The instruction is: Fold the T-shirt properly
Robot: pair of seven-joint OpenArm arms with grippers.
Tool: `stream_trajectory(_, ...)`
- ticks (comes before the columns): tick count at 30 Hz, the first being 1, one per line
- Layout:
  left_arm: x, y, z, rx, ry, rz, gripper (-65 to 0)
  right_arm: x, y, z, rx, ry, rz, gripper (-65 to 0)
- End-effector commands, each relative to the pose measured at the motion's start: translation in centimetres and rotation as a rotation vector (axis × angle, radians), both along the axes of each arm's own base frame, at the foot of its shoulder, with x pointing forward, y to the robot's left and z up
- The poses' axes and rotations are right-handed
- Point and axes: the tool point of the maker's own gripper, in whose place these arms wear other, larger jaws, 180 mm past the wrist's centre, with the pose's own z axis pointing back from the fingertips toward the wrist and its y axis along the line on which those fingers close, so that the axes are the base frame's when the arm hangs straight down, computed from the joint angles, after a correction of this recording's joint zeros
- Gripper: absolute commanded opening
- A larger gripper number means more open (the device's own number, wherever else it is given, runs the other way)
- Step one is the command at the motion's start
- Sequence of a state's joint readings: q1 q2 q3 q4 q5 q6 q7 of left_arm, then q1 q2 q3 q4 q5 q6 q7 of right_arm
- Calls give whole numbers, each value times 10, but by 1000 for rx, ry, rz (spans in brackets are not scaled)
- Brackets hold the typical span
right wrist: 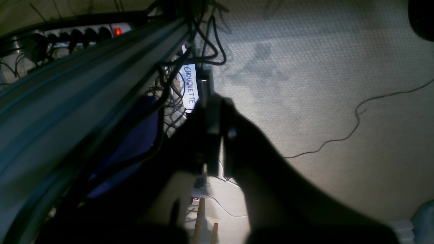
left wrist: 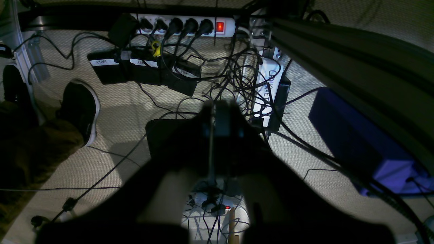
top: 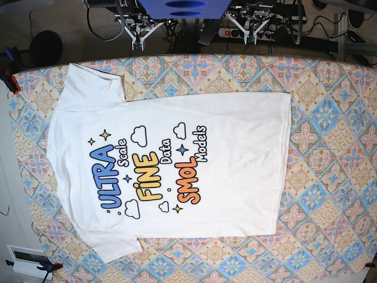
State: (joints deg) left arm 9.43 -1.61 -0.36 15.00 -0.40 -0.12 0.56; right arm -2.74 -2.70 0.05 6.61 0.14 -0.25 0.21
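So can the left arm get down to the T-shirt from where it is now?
Probably yes. The T-shirt lies flat, print up, on the patterned table with nothing on it. Both arms are parked past the far edge, and the left pincer is shut over floor cables.

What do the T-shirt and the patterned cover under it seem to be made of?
T-shirt: probably soft matte knit cloth such as cotton; it lies flat with faint wrinkles, and the coloured print looks smooth and opaque. Patterned cover: likely printed fabric or coated cloth; its tile motif shows no gloss, so which one stays uncertain.
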Motion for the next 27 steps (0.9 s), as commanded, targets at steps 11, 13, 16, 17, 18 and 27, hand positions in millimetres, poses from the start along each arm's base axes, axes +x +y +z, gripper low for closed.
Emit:
stream_trajectory(11, -1, 0, 1, 5, -8, -4, -648, 0, 2, 0, 5, -5, 3, -650)
stream_trajectory(13, -4, 0, 1, 5, -5, -5, -648, -2, 2, 0, 5, -4, 3, -650)
stream_trajectory(16, -10, 2, 1, 8, 1, -8, -648, -27, -15, 0, -21, 30, 5, -650)
stream_trajectory(17, -19, 4, 1, 11, 14, -10, -648, -33, -24, 0, -35, 35, 6, -650)
stream_trajectory(18, -25, 5, 2, 13, 21, -15, -648, -33, -32, 1, -48, 21, 7, -650)
stream_trajectory(27, -74, 20, 12, 36, 60, -26, -648, -80, -75, 12, -120, 19, 27, -650)
